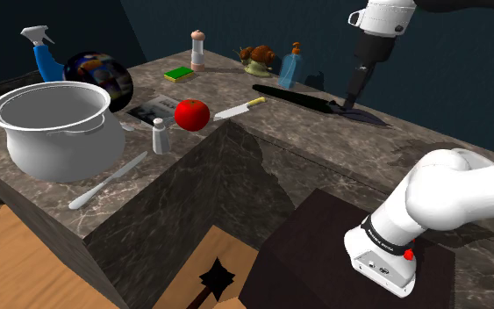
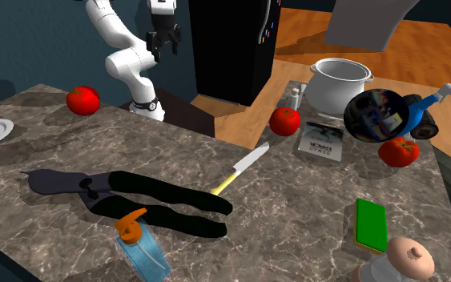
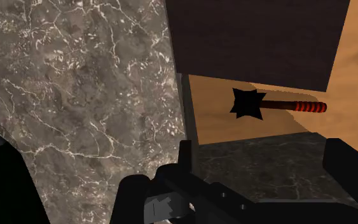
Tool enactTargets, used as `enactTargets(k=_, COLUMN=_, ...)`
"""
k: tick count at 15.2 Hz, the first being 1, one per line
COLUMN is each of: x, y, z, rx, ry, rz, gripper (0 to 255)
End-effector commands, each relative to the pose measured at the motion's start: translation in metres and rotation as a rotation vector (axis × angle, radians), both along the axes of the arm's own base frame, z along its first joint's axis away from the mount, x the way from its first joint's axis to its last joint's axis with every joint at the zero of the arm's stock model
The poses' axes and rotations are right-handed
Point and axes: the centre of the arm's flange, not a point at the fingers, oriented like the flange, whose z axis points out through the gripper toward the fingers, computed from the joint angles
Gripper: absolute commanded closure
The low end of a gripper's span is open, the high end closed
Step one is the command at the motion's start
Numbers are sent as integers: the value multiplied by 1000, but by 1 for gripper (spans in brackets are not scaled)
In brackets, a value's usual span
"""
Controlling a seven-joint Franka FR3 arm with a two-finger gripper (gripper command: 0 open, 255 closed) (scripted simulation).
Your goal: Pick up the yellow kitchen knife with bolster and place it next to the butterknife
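Nearest in the shoulder view is the dark stand (image 1: 315, 250), with a spiked black mace (image 3: 248, 104) lying on the wooden floor beside it. On the counter (image 1: 324, 162), the silvery butterknife (image 1: 109, 180) lies close to the near edge, just in front of a large white pot (image 1: 60, 147). Farther in stand a small shaker (image 1: 159, 136) and a red tomato (image 1: 191, 114). The yellow-handled kitchen knife (image 1: 240, 108) lies flat just to the shoulder view's right of the tomato, well apart from the butterknife. Its handle points toward the long black shears (image 1: 302, 97) lying farther back. The hand (image 1: 353, 101) hangs in the air above the counter, clear of the knife. Its fingers (image 3: 346, 167) are spread, with nothing between them.
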Motion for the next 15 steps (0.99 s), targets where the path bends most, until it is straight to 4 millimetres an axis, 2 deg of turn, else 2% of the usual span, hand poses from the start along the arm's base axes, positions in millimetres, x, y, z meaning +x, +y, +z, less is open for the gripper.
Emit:
enactTargets(k=1, x=0, y=0, z=0, rx=0, ry=0, rz=0, gripper=0)
enactTargets(k=8, x=51, y=-59, z=-39, rx=4, ry=-21, rz=253, gripper=0)
enactTargets(k=15, x=116, y=-103, z=-77, rx=8, ry=-43, rz=506, gripper=0)
